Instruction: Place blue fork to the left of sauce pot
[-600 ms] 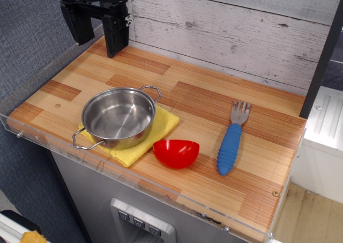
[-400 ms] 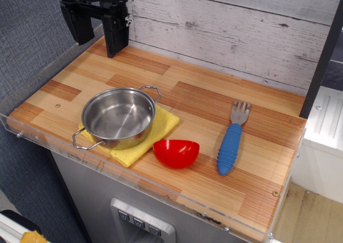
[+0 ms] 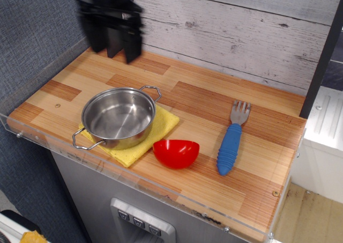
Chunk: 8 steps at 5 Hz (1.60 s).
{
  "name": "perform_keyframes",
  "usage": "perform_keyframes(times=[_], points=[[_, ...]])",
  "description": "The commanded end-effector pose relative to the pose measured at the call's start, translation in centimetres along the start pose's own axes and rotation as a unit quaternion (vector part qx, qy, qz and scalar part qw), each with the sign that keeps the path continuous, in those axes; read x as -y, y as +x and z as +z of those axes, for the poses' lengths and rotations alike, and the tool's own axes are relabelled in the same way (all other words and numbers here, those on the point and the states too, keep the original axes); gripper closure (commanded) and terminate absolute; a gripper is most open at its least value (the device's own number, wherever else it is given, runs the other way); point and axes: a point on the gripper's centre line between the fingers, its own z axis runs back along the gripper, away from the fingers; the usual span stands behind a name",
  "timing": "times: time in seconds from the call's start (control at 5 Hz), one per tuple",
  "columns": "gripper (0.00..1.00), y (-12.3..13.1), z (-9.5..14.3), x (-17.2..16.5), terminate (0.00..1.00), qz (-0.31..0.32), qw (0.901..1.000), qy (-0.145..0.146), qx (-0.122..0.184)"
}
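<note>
The blue fork lies on the wooden counter at the right, its ribbed blue handle toward the front and its silver tines pointing to the back. The sauce pot stands at the left front on a yellow cloth; it is shiny, empty and has two wire loop handles. My gripper hangs above the back left of the counter, blurred by motion, with its two black fingers apart and nothing between them. It is far from the fork and behind the pot.
A red plastic bowl sits tilted just right of the pot, touching the cloth's corner. A clear acrylic rim runs along the counter's front and right edges. A grey plank wall closes the back. A dark post stands at the right.
My gripper has moved to the right along the back of the counter and is motion-blurred. The fork, pot, bowl and cloth have not moved.
</note>
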Motion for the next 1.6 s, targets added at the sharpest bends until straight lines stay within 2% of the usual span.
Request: perform_keyframes(times=[0.0,0.2,0.4,0.6,1.0,1.4], points=[[0.0,3.3,-0.7,8.0,0.0,-0.079,0.9957,0.037,0.03],[0.0,4.4,-1.8,11.2,0.0,-0.068,0.996,0.03,0.05],[0.0,5.0,-3.3,13.0,0.0,-0.058,0.9966,0.007,0.058],[0.0,5.3,-4.8,13.9,0.0,-0.054,0.9971,-0.011,0.054],[0.0,4.3,-7.6,14.2,0.0,-0.05,0.9973,-0.01,0.054],[0.0,3.5,-10.9,14.4,0.0,-0.051,0.998,-0.004,0.038]])
